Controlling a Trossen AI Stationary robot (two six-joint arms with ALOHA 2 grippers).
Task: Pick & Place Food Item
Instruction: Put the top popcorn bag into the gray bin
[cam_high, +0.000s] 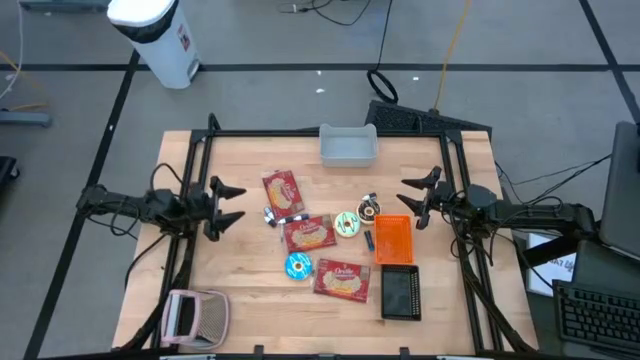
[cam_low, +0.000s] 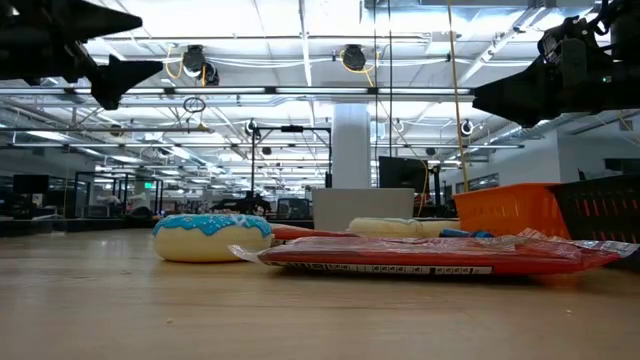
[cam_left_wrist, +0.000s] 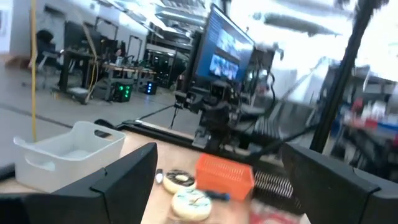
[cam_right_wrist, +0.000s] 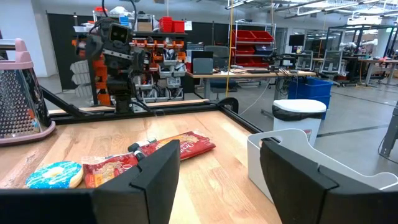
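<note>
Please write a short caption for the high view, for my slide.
Both claws, left and right, open above a wooden table with snack packets, donuts and baskets.

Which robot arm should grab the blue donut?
Probably the left. The blue donut lies on the left end effector's side of the pile; the right end effector would have to cross the orange basket.
</note>
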